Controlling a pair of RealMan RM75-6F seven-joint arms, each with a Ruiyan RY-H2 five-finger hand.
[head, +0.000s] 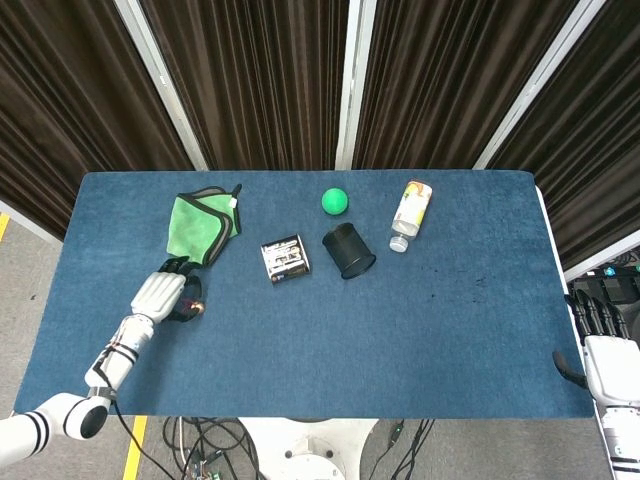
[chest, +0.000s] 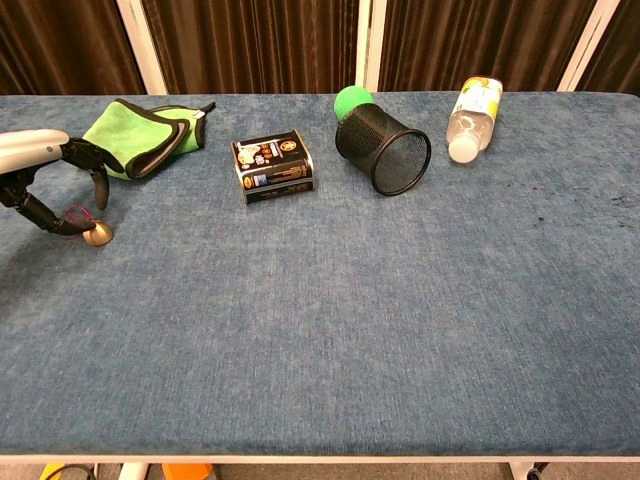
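Left hand (head: 165, 295) is half-curled over the small gold-coloured round bell with a red cord loop (chest: 97, 235). The fingers arch above it and the thumb comes in low on the cord side. The chest view shows a gap between the thumb and the other fingers, so nothing looks gripped, and the bell sits on the blue cloth-covered surface (head: 400, 330).

My read is that this is the approach/pre-pinch step, not a lift. A grasp from here would need the thumb and an opposing fingertip brought together on the bell or its cord, low to the surface. The bell is small and looks likely to roll.

Bell is at the near-left of the surface, just in front of the folded green cloth with dark trim (head: 200, 225) and well apart from everything else. The body is round with no real long axis. Its only direction cue is the cord loop, which trails towards the thumb, left and slightly away in the chest view.

Right hand (head: 603, 345) is off the right edge of the surface, fingers straight, holding nothing.

Farther back sit a black printed box (head: 286, 257), a tipped black mesh cup (head: 348, 250), a green ball (head: 335, 201) and a lying clear plastic bottle (head: 411, 214).
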